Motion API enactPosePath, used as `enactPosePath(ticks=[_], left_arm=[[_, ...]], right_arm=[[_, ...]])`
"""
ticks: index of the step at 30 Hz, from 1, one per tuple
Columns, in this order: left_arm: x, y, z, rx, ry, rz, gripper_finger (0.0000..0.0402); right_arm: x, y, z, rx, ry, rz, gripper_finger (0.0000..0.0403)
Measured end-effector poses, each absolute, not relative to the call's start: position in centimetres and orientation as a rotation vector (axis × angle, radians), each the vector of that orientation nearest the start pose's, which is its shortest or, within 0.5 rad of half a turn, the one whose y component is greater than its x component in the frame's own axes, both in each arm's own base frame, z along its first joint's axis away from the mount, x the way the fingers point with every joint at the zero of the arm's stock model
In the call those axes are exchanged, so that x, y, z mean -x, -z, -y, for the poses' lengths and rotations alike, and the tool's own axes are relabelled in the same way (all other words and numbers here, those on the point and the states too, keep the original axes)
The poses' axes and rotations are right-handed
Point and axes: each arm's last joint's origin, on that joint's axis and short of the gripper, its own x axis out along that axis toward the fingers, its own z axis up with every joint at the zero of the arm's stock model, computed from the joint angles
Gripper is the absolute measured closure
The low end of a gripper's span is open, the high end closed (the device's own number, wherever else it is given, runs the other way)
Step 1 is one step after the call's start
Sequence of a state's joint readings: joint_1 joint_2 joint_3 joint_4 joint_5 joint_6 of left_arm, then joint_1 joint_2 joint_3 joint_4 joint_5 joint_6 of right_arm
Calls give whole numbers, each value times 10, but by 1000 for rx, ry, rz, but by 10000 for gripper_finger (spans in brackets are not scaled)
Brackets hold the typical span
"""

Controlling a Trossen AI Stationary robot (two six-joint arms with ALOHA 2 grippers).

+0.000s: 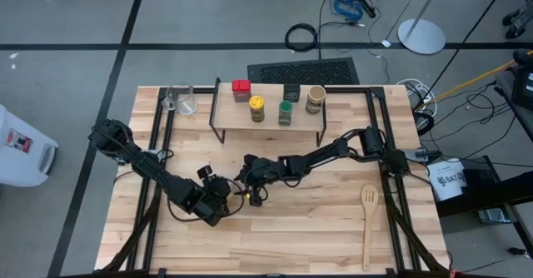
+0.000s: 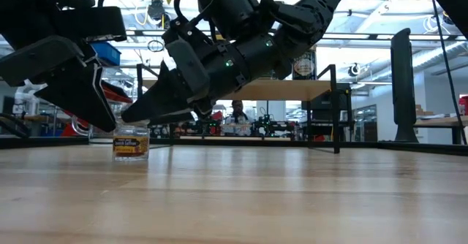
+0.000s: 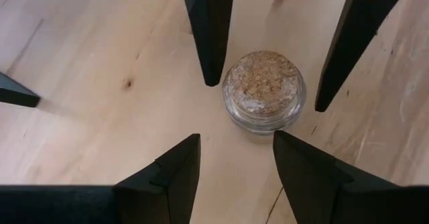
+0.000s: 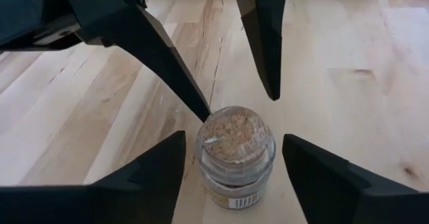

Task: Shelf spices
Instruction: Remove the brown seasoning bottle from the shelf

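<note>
The tiny brown jar (image 4: 235,155) is clear glass with a cork-coloured top and a label near its base, and it stands upright on the bench (image 1: 316,228) in the front middle. The left gripper (image 3: 234,160) and the right gripper (image 4: 231,163) both hover over it, each about half open, fingers either side, not touching it. A wooden spatula (image 1: 367,225) lies well to the right. Farther back, the shelf (image 1: 268,116) carries five spices. A glass cup (image 1: 181,100) stands just beside the shelf.
</note>
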State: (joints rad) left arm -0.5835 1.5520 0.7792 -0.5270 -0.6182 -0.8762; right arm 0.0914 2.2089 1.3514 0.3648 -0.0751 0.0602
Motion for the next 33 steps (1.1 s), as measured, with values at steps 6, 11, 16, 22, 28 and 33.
enactPosePath(ticks=[6,11,16,22,28,33], left_arm=[[-224,-151,127,59,-470,-934,206],[-223,-151,128,58,-469,-936,206],[-224,-151,128,60,-468,-934,206],[-224,-151,128,58,-468,-934,206],[-223,-153,129,57,-459,-956,206],[-224,-159,130,47,-455,-979,206]], right_arm=[[-466,-120,-45,-55,-153,-502,214],[-468,-115,-46,-58,-156,-491,222],[-468,-115,-46,-54,-160,-487,221],[-468,-115,-46,-58,-174,-486,257],[-468,-116,-49,-61,-184,-481,267],[-467,-114,-50,-75,-184,-492,274]])
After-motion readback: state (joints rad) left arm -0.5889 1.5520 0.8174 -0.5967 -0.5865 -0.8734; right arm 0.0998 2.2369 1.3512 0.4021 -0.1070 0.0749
